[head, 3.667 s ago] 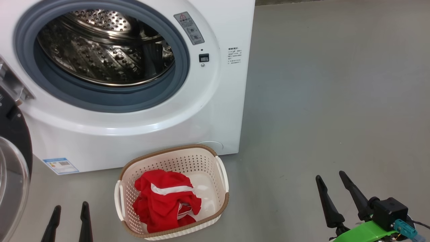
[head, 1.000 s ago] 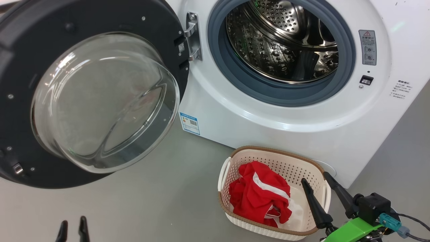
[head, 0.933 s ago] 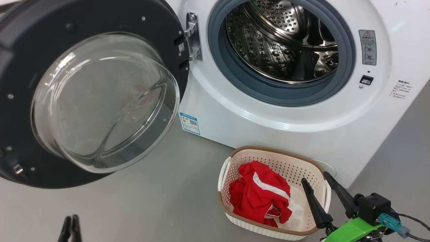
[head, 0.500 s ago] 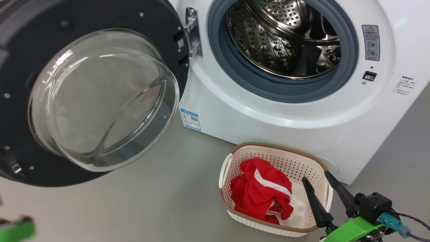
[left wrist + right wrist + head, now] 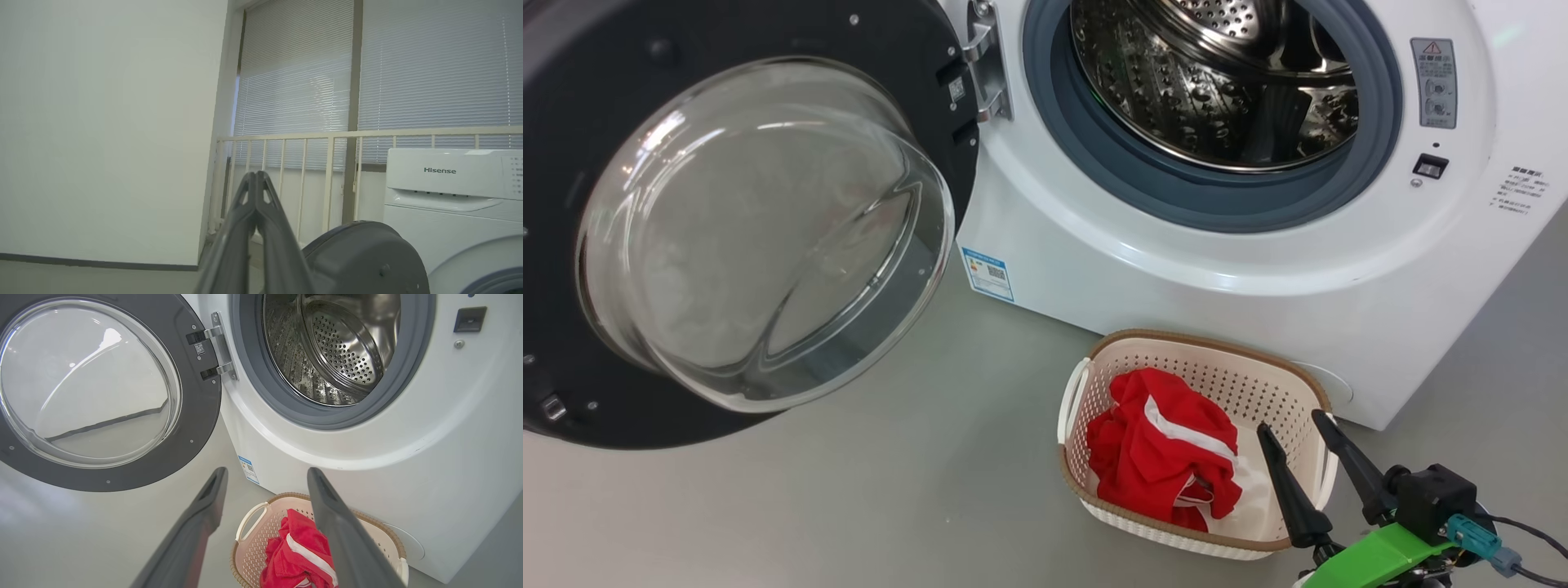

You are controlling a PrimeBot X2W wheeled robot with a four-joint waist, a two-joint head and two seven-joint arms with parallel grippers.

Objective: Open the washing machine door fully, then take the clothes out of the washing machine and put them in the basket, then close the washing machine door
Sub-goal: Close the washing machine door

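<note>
Here, clothes (image 5: 1156, 457) in basket (image 5: 1217, 347), near right gripper (image 5: 1289, 420).

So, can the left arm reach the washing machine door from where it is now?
Probably yes. In its wrist view the left gripper, shut, points up close beside the washing machine door, whose dark rim stands to its right with nothing between them.

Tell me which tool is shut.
The left tool: its fingers meet at the tips. The right tool has its fingers wide apart, near the basket.
</note>
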